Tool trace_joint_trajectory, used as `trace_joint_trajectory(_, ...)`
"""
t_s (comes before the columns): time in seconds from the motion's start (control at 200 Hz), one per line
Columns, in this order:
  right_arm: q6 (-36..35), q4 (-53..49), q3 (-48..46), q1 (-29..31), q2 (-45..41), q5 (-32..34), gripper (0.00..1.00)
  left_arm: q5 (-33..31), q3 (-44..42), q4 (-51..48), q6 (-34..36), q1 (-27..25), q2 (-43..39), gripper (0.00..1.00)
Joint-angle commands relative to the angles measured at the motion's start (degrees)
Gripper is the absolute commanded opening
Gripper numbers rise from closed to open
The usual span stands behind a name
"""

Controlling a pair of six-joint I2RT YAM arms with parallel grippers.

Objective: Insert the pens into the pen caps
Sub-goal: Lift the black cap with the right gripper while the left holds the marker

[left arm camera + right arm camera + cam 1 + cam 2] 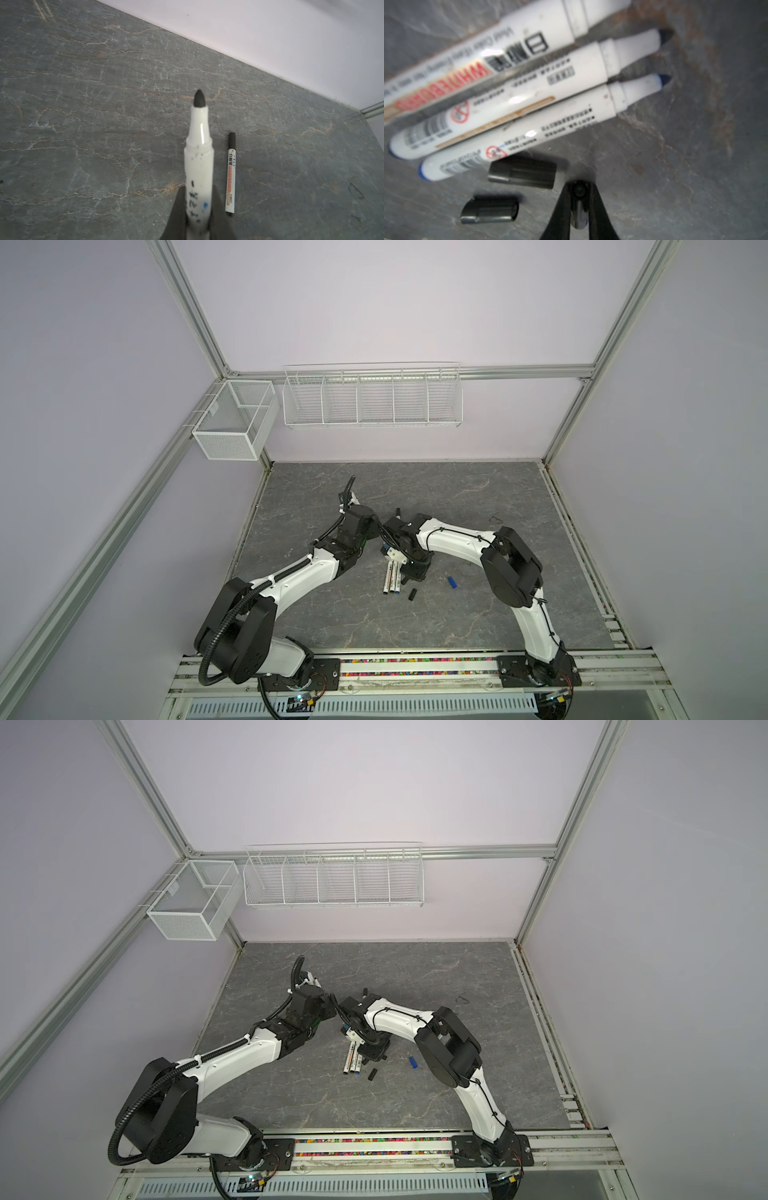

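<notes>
My left gripper (198, 189) is shut on a white pen (198, 158); its bare black tip points away from the gripper. Next to it a capped pen (231, 174) lies on the table. My right gripper (579, 187) is shut on a black pen cap (579, 214), low over the table. Beside it three uncapped pens lie side by side: one printed WHITEBOARD (488, 62), one black-tipped (529, 89), one blue-tipped (529, 128). Two loose black caps (522, 174) (490, 212) lie close to them. A blue cap (452, 582) lies to the right of the pens (390, 583).
The grey marbled table (457, 622) ends at walls behind and on both sides. A long wire basket (372, 398) hangs on the back wall and a mesh basket (232, 423) on the left wall. A small black loop (495, 519) lies at the right. The two wrists stand close together mid-table.
</notes>
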Motion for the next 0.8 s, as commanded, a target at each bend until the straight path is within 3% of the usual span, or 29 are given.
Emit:
trace_joint_trajectory(0.0, 2.7, 8.8, -2.6, -1.5, -1.9, -0.3, 0.11, 7.2, -0.3, 4.3, 3.9, -0.3, -0.3, 0.0)
trace_joint_trajectory(0.125, 8.0, 16.3, -6.9, -7.2, -10.2, -5.1, 0.09, 18.4, 0.9, 6.2, 8.6, -0.3, 1.7, 0.0)
trace_joint_trajectory(0.35, 20.6, 36.2, -18.0, -20.6, -25.2, -22.6, 0.07, 32.1, 2.9, 7.8, 10.6, -0.5, 5.5, 0.0)
trace_joint_trajectory(0.565, 35.8, 53.7, -23.3, -28.1, -26.1, -40.7, 0.08, 36.7, 5.7, 6.9, 11.9, -2.8, 9.6, 0.0)
trace_joint_trajectory(0.67, 38.5, 57.8, -24.1, -28.2, -24.9, -44.5, 0.08, 37.3, 7.6, 5.3, 13.8, -4.3, 11.1, 0.0)
trace_joint_trajectory(0.795, 40.9, 62.2, -26.4, -28.3, -25.5, -43.6, 0.08, 37.9, 9.6, 3.7, 15.0, -5.7, 12.7, 0.0)
